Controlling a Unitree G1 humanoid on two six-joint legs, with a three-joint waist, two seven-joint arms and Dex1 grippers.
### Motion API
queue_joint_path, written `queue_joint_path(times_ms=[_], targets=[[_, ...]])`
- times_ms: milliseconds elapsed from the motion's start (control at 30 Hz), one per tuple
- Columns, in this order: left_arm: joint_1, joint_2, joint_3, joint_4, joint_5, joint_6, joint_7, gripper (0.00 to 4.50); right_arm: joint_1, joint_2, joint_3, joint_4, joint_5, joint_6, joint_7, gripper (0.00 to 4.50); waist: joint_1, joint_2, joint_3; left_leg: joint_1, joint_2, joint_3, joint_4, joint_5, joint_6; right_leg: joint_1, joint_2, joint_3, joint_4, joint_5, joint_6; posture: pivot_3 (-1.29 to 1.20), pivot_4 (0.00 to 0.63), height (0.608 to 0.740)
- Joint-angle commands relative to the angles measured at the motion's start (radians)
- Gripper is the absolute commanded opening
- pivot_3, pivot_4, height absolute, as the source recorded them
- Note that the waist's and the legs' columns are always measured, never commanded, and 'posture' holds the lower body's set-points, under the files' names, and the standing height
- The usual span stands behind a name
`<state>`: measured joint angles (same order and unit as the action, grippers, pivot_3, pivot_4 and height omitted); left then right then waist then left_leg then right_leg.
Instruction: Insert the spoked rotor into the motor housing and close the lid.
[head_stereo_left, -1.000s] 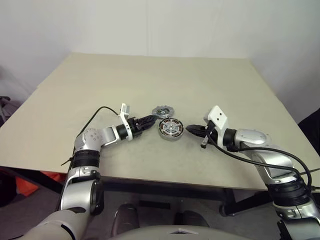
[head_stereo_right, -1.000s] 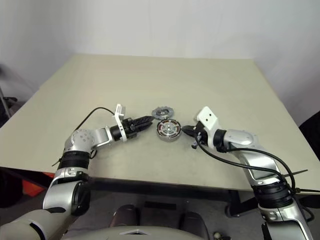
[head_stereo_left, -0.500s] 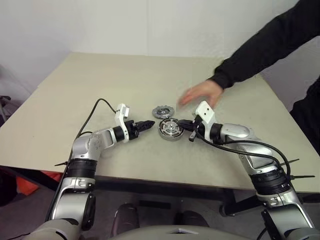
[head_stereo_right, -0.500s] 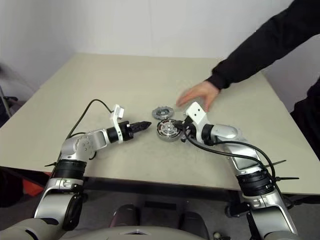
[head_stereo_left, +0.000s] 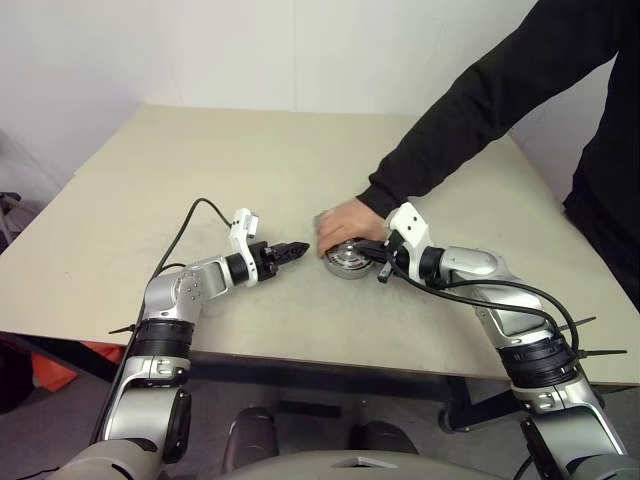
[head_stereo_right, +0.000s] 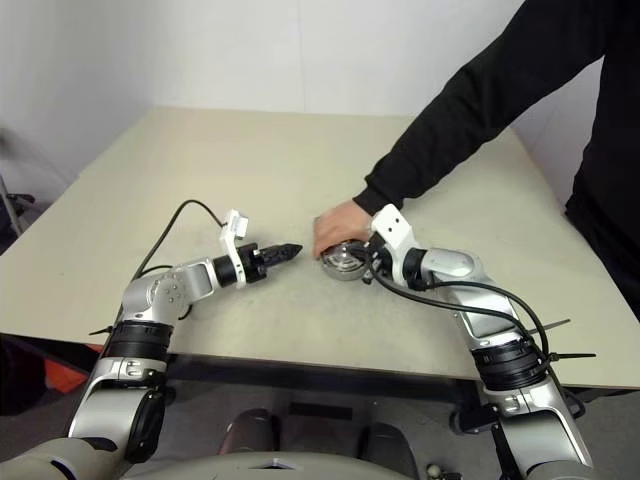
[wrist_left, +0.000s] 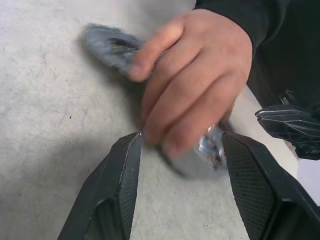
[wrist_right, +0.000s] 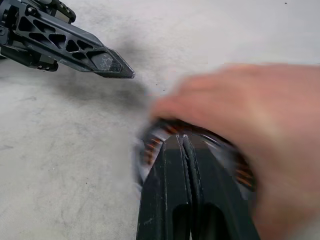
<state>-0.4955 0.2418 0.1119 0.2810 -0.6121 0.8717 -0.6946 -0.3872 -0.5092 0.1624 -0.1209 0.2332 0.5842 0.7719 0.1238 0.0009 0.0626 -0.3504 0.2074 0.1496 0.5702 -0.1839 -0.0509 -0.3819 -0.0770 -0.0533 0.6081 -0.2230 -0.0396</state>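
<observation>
So, quick rundown of where we're at:

housing spot: the motor housing (head_stereo_left: 347, 262) sits on the table (head_stereo_left: 200, 160) about mid-way between our two arms, a bit nearer the right one.
person: a hand (head_stereo_left: 345, 222) in a black sleeve (head_stereo_left: 470, 110) reaches in from the far right and rests over the housing's far-left edge, fingers draped on it.
lid: we think the blurred grey disc (wrist_left: 107, 45) under that hand's index finger, on the housing's far side, is the lid, but it's too smeared to be sure.
rotor: can't make out the spoked rotor separately; whether it's seated in the housing, we can't tell.
right gripper: right gripper (head_stereo_left: 380, 258) is clenched tight, nothing in it, tips just at the housing's right edge; touching or not, hard to say.
left gripper: left gripper (head_stereo_left: 297, 247) has its fingers parted and holds nothing, sitting just left of the housing with a small gap of bare table between.
key relation: housing lies straight along both grippers' pointing lines, left one aiming right, right one aiming left. It's round, so there's no long axis to worry about.
our take: with the person's hand in the way, any move toward the lid risks bumping fingers.
</observation>
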Motion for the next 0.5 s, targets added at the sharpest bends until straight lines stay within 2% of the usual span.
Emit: queue_joint_path(times_ms=[33, 500], targets=[[-0.021, 0.004, 0.003, -0.013, -0.002, -0.015, -0.013, 2.72, -0.028, 0.000, -0.009, -0.011, -0.001, -0.021, 0.004, 0.00, 0.000, 0.000, 0.000, 0.000, 0.000, 0.000, 0.000, 0.000, 0.000, 0.000, 0.000, 0.000, 0.000, 0.000, 0.000, 0.00, 0.000, 0.740], [-0.013, 0.002, 0.004, -0.031, -0.006, -0.002, -0.006, 2.72, -0.023, 0.000, -0.010, -0.020, -0.002, -0.019, 0.007, 0.00, 0.000, 0.000, 0.000, 0.000, 0.000, 0.000, 0.000, 0.000, 0.000, 0.000, 0.000, 0.000, 0.000, 0.000, 0.000, 0.00, 0.000, 0.740]])
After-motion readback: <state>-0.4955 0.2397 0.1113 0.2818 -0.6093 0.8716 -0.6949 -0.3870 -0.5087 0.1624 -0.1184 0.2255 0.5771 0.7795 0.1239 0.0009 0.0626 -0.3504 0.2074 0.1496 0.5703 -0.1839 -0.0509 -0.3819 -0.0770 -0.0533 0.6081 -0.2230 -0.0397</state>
